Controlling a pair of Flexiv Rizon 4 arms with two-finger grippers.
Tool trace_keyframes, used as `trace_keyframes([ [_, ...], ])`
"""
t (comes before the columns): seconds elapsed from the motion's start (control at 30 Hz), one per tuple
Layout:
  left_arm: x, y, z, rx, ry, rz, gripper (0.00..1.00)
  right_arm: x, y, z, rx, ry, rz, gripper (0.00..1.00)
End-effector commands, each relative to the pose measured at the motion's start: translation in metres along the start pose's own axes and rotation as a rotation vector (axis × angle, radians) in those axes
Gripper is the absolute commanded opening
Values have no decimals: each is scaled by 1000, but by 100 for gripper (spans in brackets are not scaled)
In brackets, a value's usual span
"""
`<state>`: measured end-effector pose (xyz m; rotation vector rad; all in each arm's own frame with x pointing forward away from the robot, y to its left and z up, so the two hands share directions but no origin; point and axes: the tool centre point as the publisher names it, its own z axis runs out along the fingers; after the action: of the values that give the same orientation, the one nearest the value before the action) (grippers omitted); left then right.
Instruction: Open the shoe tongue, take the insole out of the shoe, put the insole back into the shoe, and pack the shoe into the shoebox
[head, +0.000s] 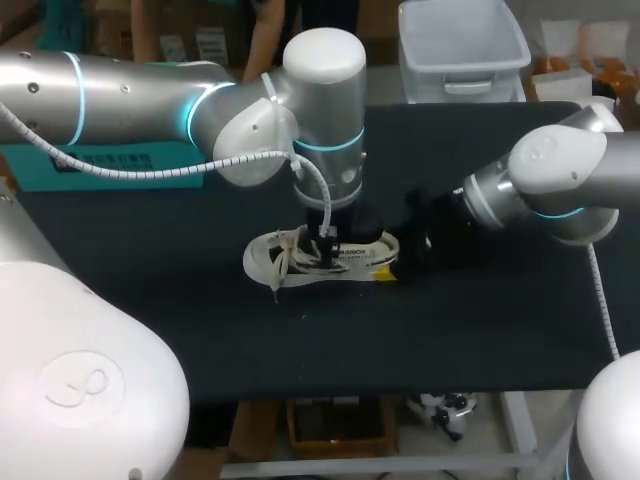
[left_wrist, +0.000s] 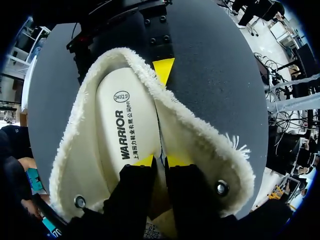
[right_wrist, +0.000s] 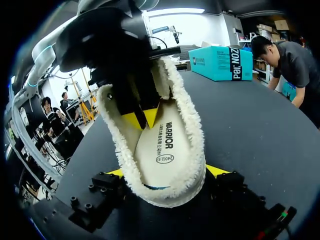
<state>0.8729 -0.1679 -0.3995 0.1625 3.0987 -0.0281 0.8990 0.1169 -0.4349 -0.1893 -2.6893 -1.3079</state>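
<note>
My left claw (left_wrist: 162, 160), narrow, pinches the cream oval insole (left_wrist: 122, 125) beneath; my right claw (right_wrist: 165, 171), ahead lengthwise, clamps the heel of the fleecy white shoe (head: 262, 258).

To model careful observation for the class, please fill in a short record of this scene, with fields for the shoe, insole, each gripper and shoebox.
Shoe: white, on its sole on the black table
Insole: lying inside the shoe
Left gripper: down inside the shoe, jaws shut on the insole's edge
Right gripper: jaws clamp the heel from both sides
Shoebox: teal, at the table's far left
</note>
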Motion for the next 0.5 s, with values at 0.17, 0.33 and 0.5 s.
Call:
trace_keyframes([
  [0.17, 6, -4, 39, -26, -16, -9, 35, -5, -10, 9, -4, 3, 3, 0],
  [0.33, -1, 0, 50, -39, -30, -28, 36, -5, -10, 9, -4, 3, 3, 0],
  [0.5, -14, 5, 62, -64, -66, -57, 37, -5, -10, 9, -4, 3, 3, 0],
])
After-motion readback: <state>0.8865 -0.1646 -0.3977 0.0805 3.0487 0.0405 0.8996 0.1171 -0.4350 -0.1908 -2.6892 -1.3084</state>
